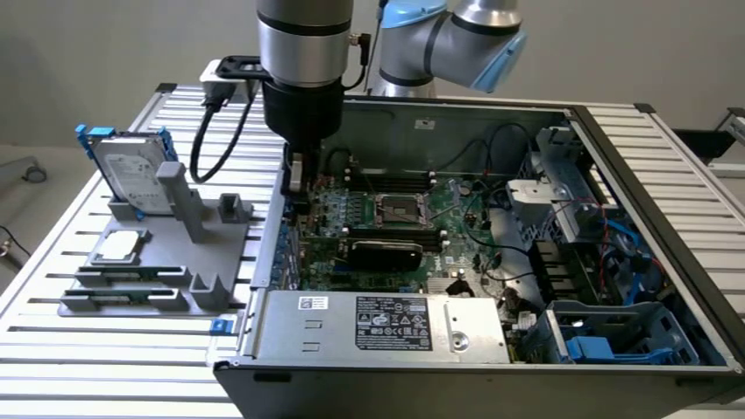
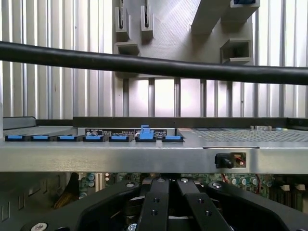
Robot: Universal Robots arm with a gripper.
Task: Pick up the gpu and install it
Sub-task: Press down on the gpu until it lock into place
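Slatted aluminium worktop [image 1: 70, 349], pale wall behind; contents listed from the exterior view's left to its right.

Item: silver hard drive in blue frame [image 1: 126, 170], standing tilted in a grey fixture [image 1: 174, 262] near the worktop's left edge. A second flat silver part [image 1: 120, 247] lies on the fixture's lower step.

Item: gripper [image 1: 296, 185], on a black and silver wrist, lowered just inside the left wall of the open computer case [image 1: 652, 175]. Fingers drawn fully together; in the wrist view the black finger links [image 2: 168, 202] meet at the middle. Nothing is pinched between them.

Item: gpu [image 1: 385, 254], black rounded shroud up, seated flat across the green motherboard [image 1: 460, 262] just below the processor socket [image 1: 396, 209]. It lies near the gripper, toward the case's middle and front, and apart from the fingers.

Item: power supply [image 1: 385, 325], silver box with label, at the case's front edge.

Item: blue drive cage [image 1: 605, 340], front right corner of the case.

Status, as a judgement: card appears already in its slot, pick-up and placing done. Full seating cannot be confirmed.
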